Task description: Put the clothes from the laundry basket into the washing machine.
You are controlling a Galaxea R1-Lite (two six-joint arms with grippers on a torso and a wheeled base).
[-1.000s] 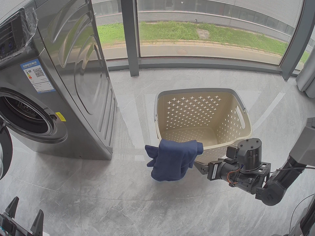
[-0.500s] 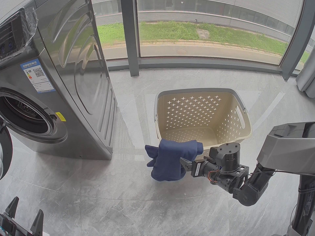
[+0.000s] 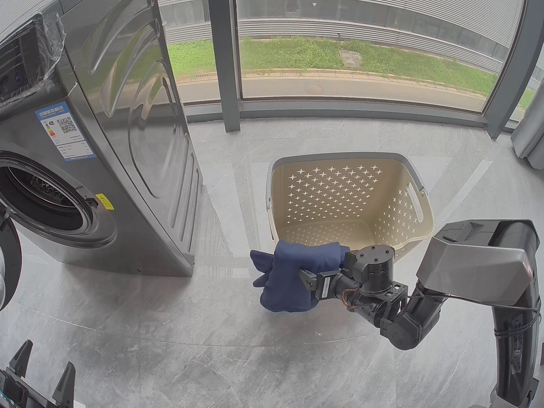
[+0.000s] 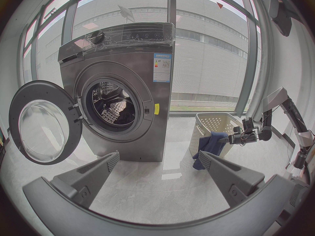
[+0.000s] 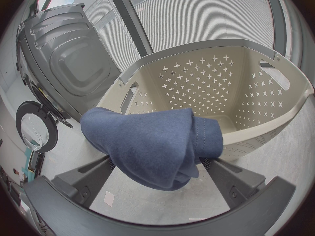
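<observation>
One blue cloth (image 3: 294, 276) is draped over the near rim of the laundry basket (image 3: 345, 156), its long side hanging down outside toward the floor (image 3: 170, 324). The right claw (image 5: 158, 164) sits at the cloth, fingers spread wide, gripping nothing. The left claw (image 4: 158, 154) gapes before the washing machine (image 4: 131, 66), whose door (image 4: 42, 122) is open.
</observation>
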